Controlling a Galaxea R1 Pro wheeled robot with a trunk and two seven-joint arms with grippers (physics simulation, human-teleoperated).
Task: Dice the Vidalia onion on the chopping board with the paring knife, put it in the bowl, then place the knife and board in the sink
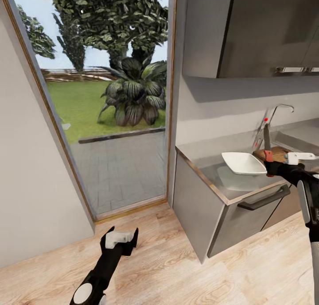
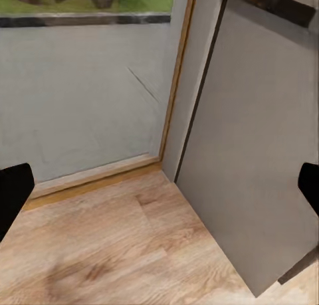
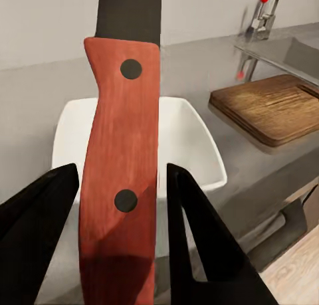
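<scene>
Gripping paring knife point(image 3: 119, 152) above bowl point(image 3: 193, 145)

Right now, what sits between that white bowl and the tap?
The chopping board lies on the countertop between the bowl and the tap, seen past the knife in the right wrist view.

Bowl point(image 1: 243, 162) sits on countertop point(image 1: 199, 152), near its front edge. Chopping board point(image 1: 275, 153) lies just behind and right of it, tap point(image 1: 275, 114) beyond. Paring knife point(image 3: 123, 159) held upright over bowl.
</scene>
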